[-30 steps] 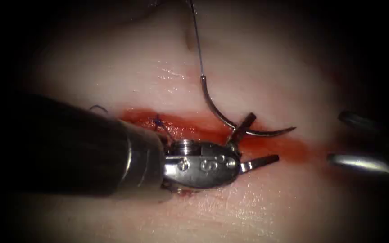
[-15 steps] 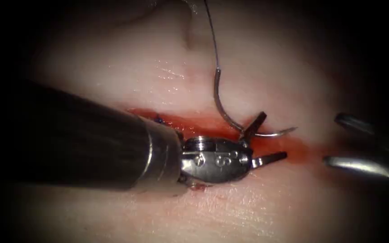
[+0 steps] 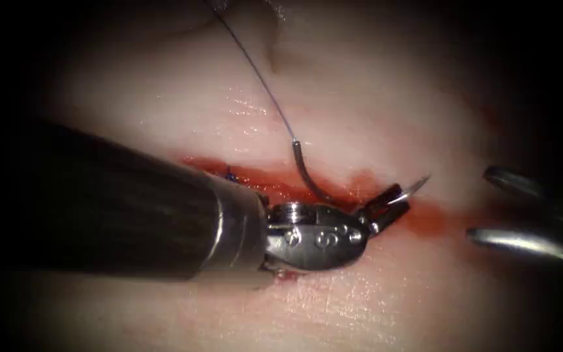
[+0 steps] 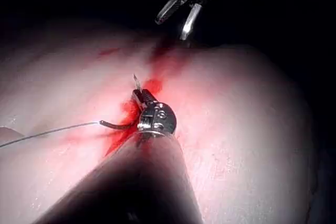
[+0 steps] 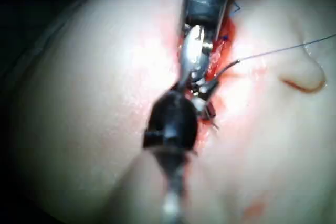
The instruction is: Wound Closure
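The left arm's silver tool had closed its jaws on the curved steel needle near its tip, over the red cut in the pale tissue; half a second before they stood spread. Dark thread trailed from the needle's tail. The right arm's tool, beyond the cut's right end, apparently held nothing, its jaws parted in the left wrist view.

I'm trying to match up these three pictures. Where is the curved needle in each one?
Endoscope view: the needle arcs over the red cut, its point end held in the left end effector.
Left wrist view: the needle lies across the red cut, thread trailing from its blunt end.
Right wrist view: the needle curves beside the left end effector.
Shared landmark: the red cut.
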Robot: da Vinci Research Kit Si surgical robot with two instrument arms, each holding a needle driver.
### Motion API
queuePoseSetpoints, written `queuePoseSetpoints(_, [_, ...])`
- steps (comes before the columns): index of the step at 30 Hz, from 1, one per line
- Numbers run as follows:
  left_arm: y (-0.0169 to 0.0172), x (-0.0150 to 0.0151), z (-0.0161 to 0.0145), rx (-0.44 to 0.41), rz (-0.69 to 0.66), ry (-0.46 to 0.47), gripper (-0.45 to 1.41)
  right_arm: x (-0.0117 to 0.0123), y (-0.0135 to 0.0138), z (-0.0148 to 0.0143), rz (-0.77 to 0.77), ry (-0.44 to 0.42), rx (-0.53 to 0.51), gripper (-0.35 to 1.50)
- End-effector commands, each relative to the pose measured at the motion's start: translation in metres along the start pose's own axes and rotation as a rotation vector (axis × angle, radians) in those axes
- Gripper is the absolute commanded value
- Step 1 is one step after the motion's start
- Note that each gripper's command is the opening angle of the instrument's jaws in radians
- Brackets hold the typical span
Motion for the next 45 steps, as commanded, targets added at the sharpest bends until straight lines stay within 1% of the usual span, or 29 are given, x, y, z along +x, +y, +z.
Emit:
queuePoseSetpoints(1, [0.0003,0.0005,-0.0006,-0.018,-0.013,0.002,-0.45,-0.0004,-0.0008,0.0005,0.002,0.001,0.004,0.30])
queuePoseSetpoints(4, [-0.0003,0.0016,-0.0020,-0.064,0.001,0.020,-0.45,-0.0004,-0.0007,0.0004,0.003,-0.003,0.003,0.30])
queuePoseSetpoints(6, [-0.0006,0.0024,-0.0028,-0.138,0.038,0.055,-0.45,-0.0003,-0.0006,0.0003,-0.001,0.008,0.008,0.30])
queuePoseSetpoints(10, [-0.0007,0.0031,-0.0044,-0.285,0.144,0.140,-0.45,0.0002,0.0001,0.0009,0.086,0.035,0.044,0.29])
queuePoseSetpoints(13, [-0.0007,0.0031,-0.0059,-0.382,0.219,0.168,-0.45,0.0014,0.0015,0.0019,0.130,0.040,0.065,0.27])
queuePoseSetpoints(14, [-0.0008,0.0031,-0.0064,-0.398,0.229,0.171,-0.45,0.0018,0.0018,0.0022,0.141,0.049,0.072,0.27])
queuePoseSetpoints(16, [-0.0011,0.0031,-0.0075,-0.434,0.263,0.189,-0.45,0.0025,0.0025,0.0031,0.166,0.063,0.107,0.20])
queuePoseSetpoints(20, [-0.0021,0.0030,-0.0095,-0.506,0.307,0.238,-0.45,0.0041,0.0041,0.0060,0.240,0.098,0.187,0.20])
queuePoseSetpoints(23, [-0.0028,0.0026,-0.0108,-0.571,0.325,0.275,-0.45,0.0047,0.0045,0.0081,0.275,0.106,0.243,0.27])
queuePoseSetpoints(25, [-0.0033,0.0023,-0.0119,-0.617,0.342,0.302,-0.45,0.0051,0.0045,0.0104,0.304,0.120,0.305,0.32])
queuePoseSetpoints(28, [-0.0037,0.0024,-0.0126,-0.639,0.352,0.342,-0.45,0.0055,0.0045,0.0119,0.324,0.131,0.353,0.32])
queuePoseSetpoints(32, [-0.0033,0.0025,-0.0129,-0.670,0.365,0.361,-0.45,0.0062,0.0041,0.0142,0.348,0.169,0.402,0.32])
queuePoseSetpoints(35, [-0.0030,0.0027,-0.0131,-0.676,0.372,0.367,-0.45,0.0062,0.0034,0.0157,0.350,0.174,0.420,0.32])
queuePoseSetpoints(40, [-0.0029,0.0028,-0.0135,-0.665,0.376,0.363,-0.45,0.0049,0.0022,0.0175,0.371,0.166,0.433,0.34])
queuePoseSetpoints(45, [-0.0034,0.0030,-0.0140,-0.648,0.373,0.358,-0.45,0.0036,0.0015,0.0178,0.396,0.155,0.432,0.37])
